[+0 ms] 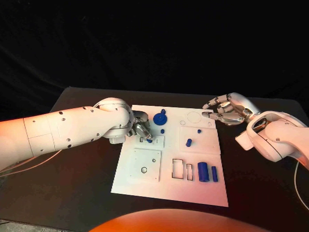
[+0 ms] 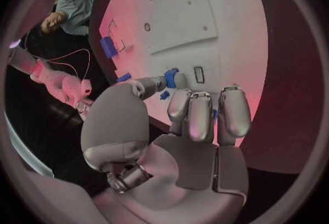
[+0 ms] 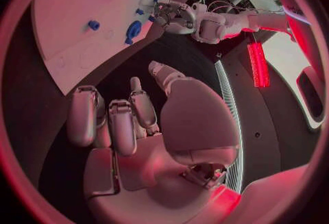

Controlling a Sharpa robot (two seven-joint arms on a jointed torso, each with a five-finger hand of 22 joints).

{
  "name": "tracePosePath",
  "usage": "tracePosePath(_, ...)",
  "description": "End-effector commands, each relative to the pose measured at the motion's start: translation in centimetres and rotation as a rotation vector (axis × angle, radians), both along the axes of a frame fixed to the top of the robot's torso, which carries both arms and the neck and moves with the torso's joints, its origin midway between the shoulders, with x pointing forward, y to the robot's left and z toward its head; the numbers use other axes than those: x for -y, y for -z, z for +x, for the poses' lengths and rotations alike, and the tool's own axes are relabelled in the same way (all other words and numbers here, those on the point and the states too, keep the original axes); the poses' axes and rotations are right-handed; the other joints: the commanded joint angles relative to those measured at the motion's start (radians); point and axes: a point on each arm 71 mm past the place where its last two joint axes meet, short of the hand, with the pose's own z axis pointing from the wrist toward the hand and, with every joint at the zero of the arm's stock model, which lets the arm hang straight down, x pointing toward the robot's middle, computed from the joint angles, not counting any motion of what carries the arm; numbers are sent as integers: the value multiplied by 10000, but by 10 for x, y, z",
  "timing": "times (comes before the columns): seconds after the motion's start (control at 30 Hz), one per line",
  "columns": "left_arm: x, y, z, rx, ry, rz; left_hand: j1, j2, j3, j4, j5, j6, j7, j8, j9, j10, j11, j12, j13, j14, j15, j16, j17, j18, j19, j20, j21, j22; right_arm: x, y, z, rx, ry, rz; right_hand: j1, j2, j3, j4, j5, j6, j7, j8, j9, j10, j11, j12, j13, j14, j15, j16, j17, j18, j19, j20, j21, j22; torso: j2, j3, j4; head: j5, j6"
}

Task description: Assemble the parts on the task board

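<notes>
The white rectangular task board (image 1: 170,186) lies in the middle of the black table (image 1: 78,188). The left hand (image 1: 142,129) and its white arm (image 1: 64,128) cover the board's far left part and block entry from the table's left edge there. The right hand (image 1: 225,110) hangs over the table just off the board's far right corner, closing that approach. On the board, obstacles are a blue round-headed part (image 1: 160,117) near the far edge, a small blue peg (image 1: 189,142) mid-board, and two blue cylinders (image 1: 203,172) lying near the right edge. The near left board area is flat, and the table's near strip offers open passage.
</notes>
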Motion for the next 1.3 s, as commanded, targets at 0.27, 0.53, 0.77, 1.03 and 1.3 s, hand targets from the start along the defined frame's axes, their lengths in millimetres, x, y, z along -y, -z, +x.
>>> tracePosePath(0.27, 5, 6, -5, -356, 377, 124, -183, -32, -271, 208, -13, 210, -102, -77, -30, 73, -10, 90, 50, 324, -99, 44, 9, -78, 116, -15, 43, 28, -1, 1, -1, -62, -78, -18, -84, -15, -6, 50, 32, -68, 10, 42, -15, -79, -13, -46, -4, 702, -41, -60, 1006, 53, -65, -22, -40, 278, 0, -4, 5, 6, 4)
tracePosePath(0.53, 4, 6, -5, -341, 353, 121, -265, -52, -393, 356, -5, 239, -108, -100, -43, 84, -16, 98, 66, 325, -106, 44, 11, -82, 129, -23, 47, 45, 0, 1, -1, -54, -67, -17, -84, -15, -6, 50, 32, -68, 10, 42, -15, -79, -13, -46, -4, 702, -41, -60, 1006, 53, -65, -22, -40, 278, 3, -3, 3, 11, 21)
tracePosePath(0.77, 3, 6, -4, -287, 284, 101, -348, -56, -510, 523, -9, 262, -111, -123, -55, 87, -18, 98, 72, 325, -111, 42, 10, -84, 136, -28, 48, 53, 0, 0, -1, -39, -53, -14, -106, -12, -12, 76, 35, -76, 9, 51, -16, -89, -13, -58, -17, 700, -41, -65, 997, 55, -69, -22, -50, 272, 9, -1, 3, 10, 10)
tracePosePath(1.03, 1, 5, -3, -185, 117, -12, -404, -74, -600, 650, -11, 262, -109, -147, -65, 60, -17, 55, 12, 325, -112, 40, 6, -79, 126, -31, 37, 34, 1, 0, -1, -28, -34, -13, -152, -23, -35, 120, 26, -91, 10, 61, -19, -102, -12, -71, -33, 697, -40, -71, 984, 62, -86, -21, -80, 250, -5, -8, 10, 26, 57)
tracePosePath(1.3, -5, -1, -2, -131, -298, -390, -267, -321, -408, 687, 35, -375, 202, -799, -392, -548, 225, -715, -1066, 313, 59, 24, -19, -63, 39, 91, -43, -83, 1, 1, 0, -7, -8, -25, -226, -49, -80, 190, 5, -126, 10, 75, -24, -119, -10, -88, -53, 689, -38, -84, 955, 72, -109, -20, -122, 220, -32, 9, 22, 36, 139)
